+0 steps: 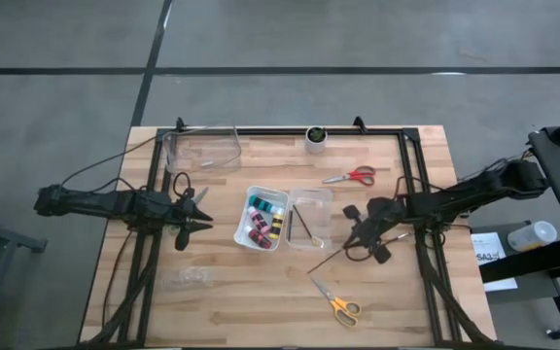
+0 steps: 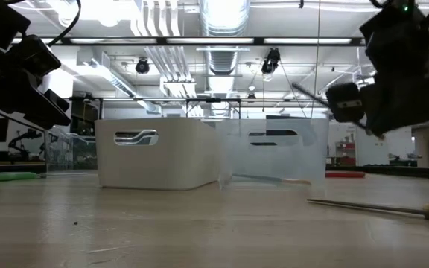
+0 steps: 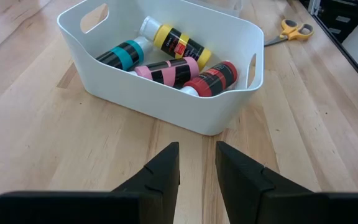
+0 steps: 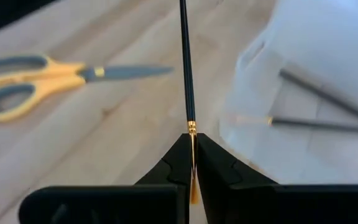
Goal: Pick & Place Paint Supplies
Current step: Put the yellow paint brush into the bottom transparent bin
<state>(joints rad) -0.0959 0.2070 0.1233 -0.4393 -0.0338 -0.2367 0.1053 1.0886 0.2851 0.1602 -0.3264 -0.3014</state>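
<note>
On butcher-block table (image 1: pixel 261 301), white bin (image 1: pixel 263 219), yellow scissors (image 1: pixel 336 304), ceiling lights beyond.

I hold one thin dark brush (image 4: pixel 186 68) pinched at its gold ferrule between my right gripper's (image 4: pixel 192 167) closed fingers, its long handle pointing away from me, above the table beside the clear bin. Two more dark brushes (image 4: pixel 325 106) lie inside that clear bin (image 1: pixel 311 216), apart and at an angle. In the white bin (image 3: pixel 166 99) four paint bottles lie on their sides, packed together: the teal one (image 3: pixel 122 54), the yellow-and-black one (image 3: pixel 174 41), the pink-purple one (image 3: pixel 166 70) and the red one (image 3: pixel 211 78). The yellow-handled scissors (image 1: pixel 337 304) lie flat and shut on the wood near the table's front edge. The red-handled scissors (image 1: pixel 352 177) lie flat toward the far side.
</note>
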